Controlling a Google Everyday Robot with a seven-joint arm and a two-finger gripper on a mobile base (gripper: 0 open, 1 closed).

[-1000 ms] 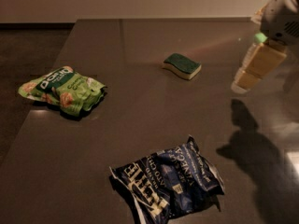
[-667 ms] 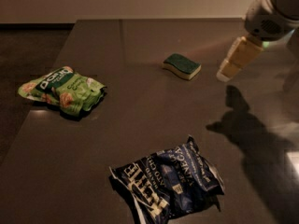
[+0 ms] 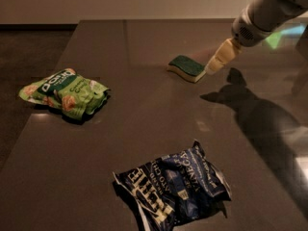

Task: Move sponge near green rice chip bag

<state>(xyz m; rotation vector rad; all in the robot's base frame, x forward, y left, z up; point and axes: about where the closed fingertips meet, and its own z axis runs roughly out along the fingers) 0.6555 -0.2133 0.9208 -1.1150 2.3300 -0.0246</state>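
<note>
The sponge (image 3: 186, 68) is the farthest of the three things on the dark surface (image 3: 144, 124). Nearest the camera lies a crumpled dark blue chip bag (image 3: 175, 189). Beyond it and well to the left lies the green rice chip bag (image 3: 65, 93), well apart from the sponge. Farther back and right of centre, the sponge lies flat, green scrub side up. Its long axis runs from far-left to near-right in the view.

The gripper (image 3: 217, 61) reaches in from the upper right, its pale tip just beside the sponge's right end, close enough that contact cannot be ruled out. The jaws stand fully open, and the sponge is not lifted.

So the sponge lies to the left of the jaws, on the same side as the green bag, which suits a leftward carry or push.

A second ago the gripper hung higher and farther right, well apart from the sponge. It has since come down and leftward, while the sponge and both bags lie where they were.
</note>
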